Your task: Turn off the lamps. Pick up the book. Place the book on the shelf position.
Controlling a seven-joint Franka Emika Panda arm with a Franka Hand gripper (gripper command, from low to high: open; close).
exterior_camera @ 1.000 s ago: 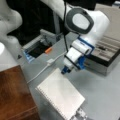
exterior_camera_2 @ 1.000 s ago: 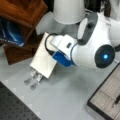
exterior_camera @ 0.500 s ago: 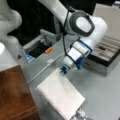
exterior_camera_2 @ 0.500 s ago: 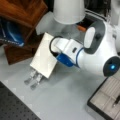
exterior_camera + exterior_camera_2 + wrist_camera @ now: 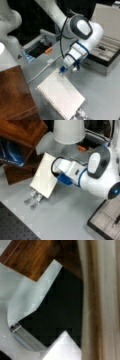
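The book (image 5: 61, 96) is a white spiral-bound notebook, lying tilted with its low end on metal stand strips (image 5: 80, 115). My gripper (image 5: 66, 69) is at the book's far edge, its blue-tipped fingers touching that edge. In a front view the gripper's own body hides the fingertips, and the wrist (image 5: 71, 171) meets the book's right edge. The shelf position is the reddish-brown wood board (image 5: 12, 95), to the left of the book, and the board (image 5: 22, 132) shows at top left. The wrist view shows the board (image 5: 32, 260) and a pale blurred band (image 5: 100, 300) close up.
The arm's white base stands at a front view's top. A grey open case (image 5: 107, 53) stands right of the arm. A black tray (image 5: 37, 50) and a white cable (image 5: 46, 66) lie behind the book. A dark perforated mat (image 5: 12, 227) fills the bottom left corner.
The arm's wrist has turned and the gripper has sunk slightly onto the book's far edge. The book has barely shifted.
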